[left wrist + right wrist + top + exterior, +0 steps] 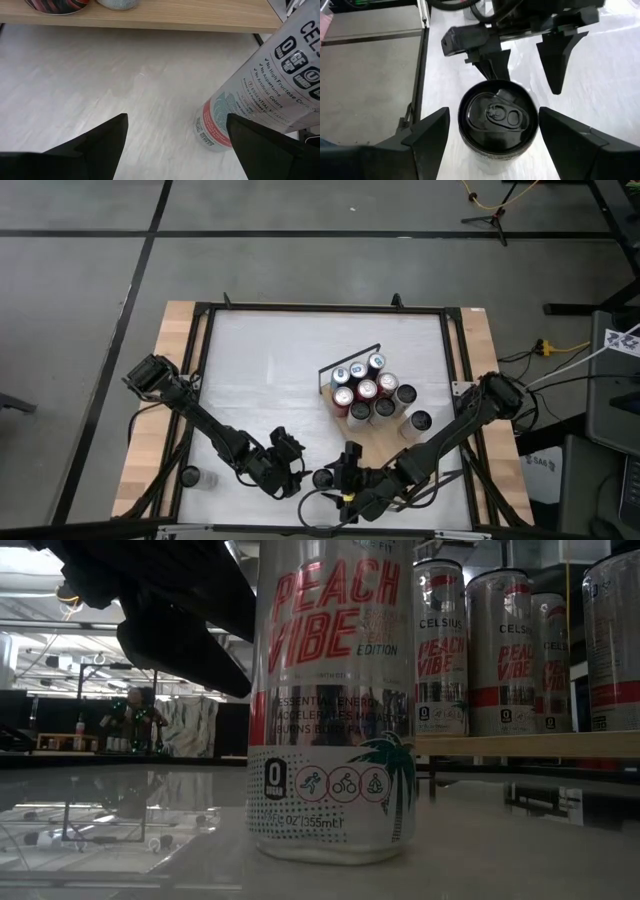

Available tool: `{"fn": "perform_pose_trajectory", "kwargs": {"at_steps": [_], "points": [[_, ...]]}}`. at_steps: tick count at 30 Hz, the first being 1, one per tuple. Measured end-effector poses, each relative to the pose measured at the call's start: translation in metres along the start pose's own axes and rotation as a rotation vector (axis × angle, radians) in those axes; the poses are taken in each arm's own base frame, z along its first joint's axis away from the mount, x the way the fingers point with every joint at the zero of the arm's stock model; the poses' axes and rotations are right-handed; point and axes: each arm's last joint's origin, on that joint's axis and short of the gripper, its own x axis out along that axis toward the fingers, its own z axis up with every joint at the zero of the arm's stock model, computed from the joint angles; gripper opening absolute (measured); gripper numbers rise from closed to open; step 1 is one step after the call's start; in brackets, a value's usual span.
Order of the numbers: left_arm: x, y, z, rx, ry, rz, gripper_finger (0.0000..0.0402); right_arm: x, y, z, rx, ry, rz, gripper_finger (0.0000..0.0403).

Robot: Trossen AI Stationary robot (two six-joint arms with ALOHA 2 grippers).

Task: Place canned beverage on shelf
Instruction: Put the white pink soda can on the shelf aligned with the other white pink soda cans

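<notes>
A silver can [330,700] with a black top [497,117] and "Peach Vibe" print stands upright on the white table near its front edge [322,478]. My right gripper [494,112] hangs open just above it, one finger on each side of the top, touching nothing. My left gripper [176,120] is open too, low over the table to the can's left. The can [250,100] stands beyond its one finger, not between the two. The light-wood shelf [365,418] lies right of centre and holds several upright cans [365,390].
Two more cans [412,408] stand at the shelf's right end. Two small cans [198,476] sit at the near left, just inside the black frame [200,360] that rims the table. The two arms close in on the front can from either side; the table's far left is bare white.
</notes>
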Motion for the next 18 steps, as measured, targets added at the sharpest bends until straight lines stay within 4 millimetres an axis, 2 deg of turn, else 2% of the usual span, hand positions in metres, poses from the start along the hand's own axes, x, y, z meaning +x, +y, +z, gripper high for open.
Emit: {"fn": "perform_pose_trajectory", "kwargs": {"at_steps": [18], "points": [[0.0,0.0,0.0,-0.001,-0.005,0.004,0.0332,0.023,0.003,-0.014,-0.014,0.015,-0.034,0.0296]]}}
